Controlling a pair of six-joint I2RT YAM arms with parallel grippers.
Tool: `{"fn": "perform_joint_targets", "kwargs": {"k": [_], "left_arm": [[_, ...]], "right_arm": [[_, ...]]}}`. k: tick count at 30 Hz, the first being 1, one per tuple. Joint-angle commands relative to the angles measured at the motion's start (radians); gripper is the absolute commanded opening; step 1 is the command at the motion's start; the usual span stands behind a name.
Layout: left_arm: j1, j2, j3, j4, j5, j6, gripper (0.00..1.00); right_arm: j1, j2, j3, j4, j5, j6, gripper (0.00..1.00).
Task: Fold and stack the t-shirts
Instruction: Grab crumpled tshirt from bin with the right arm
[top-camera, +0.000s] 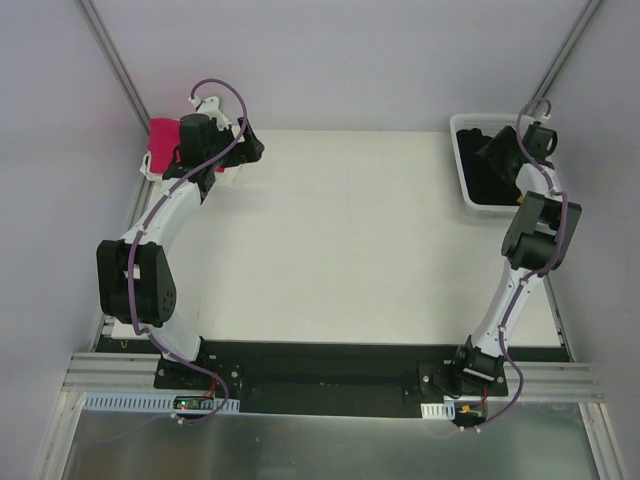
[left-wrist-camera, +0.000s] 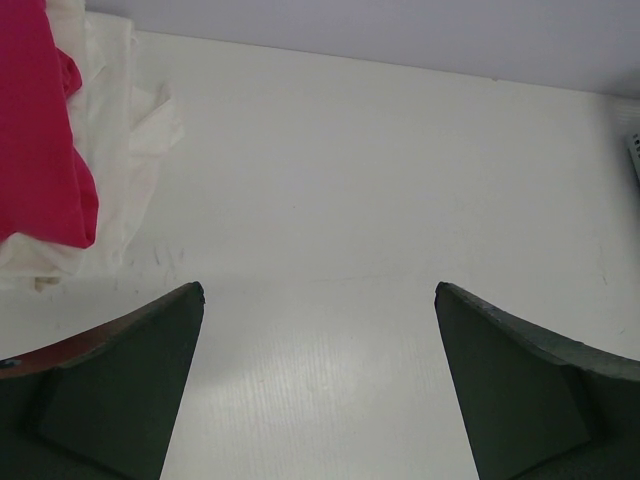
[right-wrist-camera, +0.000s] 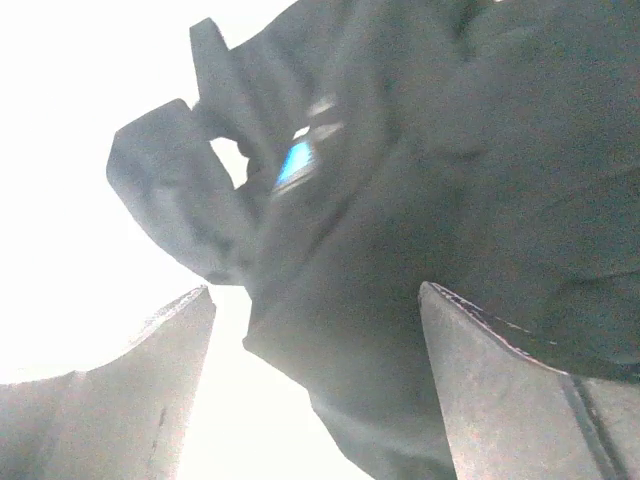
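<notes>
Black cloth recorded first: found the black t-shirt (top-camera: 487, 180) bunched inside the white mesh basket (top-camera: 462, 165) at the upper right of the overhead view, on the far right corner of the table (top-camera: 340, 240). Located the right gripper (right-wrist-camera: 315, 292) directly over that basket. Confirmed from the right wrist view: jaws standing well apart, dark folds filling the centre and right of the frame, between and beyond the fingers (right-wrist-camera: 500, 400). Noted a small blue patch (right-wrist-camera: 295, 162) of print among the folds, upper centre. Unable to tell whether either finger touches the cloth (heavy glare at the left of that frame); fabric not pinched.

Located the magenta-pink t-shirt (top-camera: 163, 134) at the upper left of the overhead view, at the table's far left corner, partly hidden behind the left arm (top-camera: 180, 210). Confirmed in the left wrist view, upper left: magenta cloth lying over crumpled white/cream t-shirts (left-wrist-camera: 125, 130), the pile resting on the table. Found the left gripper (left-wrist-camera: 318, 290) near this pile, to its lower right in the frame, spread fully, holding nothing, bare table surface showing between its fingers. Cloth and fingers apart.
</notes>
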Motion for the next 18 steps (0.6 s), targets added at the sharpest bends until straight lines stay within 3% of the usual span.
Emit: {"fn": "perform_joint_targets", "kwargs": {"k": [1,5,10,18], "left_arm": [[-0.010,-0.017,-0.005,0.051,0.033,-0.021,0.99],[-0.010,-0.023,-0.008,0.052,0.025,-0.016,0.99],[-0.010,-0.034,-0.011,0.052,0.011,0.002,0.99],[-0.010,-0.045,-0.023,0.052,0.005,0.018,0.99]], "right_arm": [[0.073,-0.133,-0.027,-0.081,-0.021,-0.048,0.89],[0.110,-0.140,-0.067,-0.047,0.022,-0.046,0.91],[0.104,-0.072,-0.004,-0.040,0.039,-0.034,0.91],[0.003,-0.055,0.040,-0.038,-0.008,-0.008,0.91]]}}
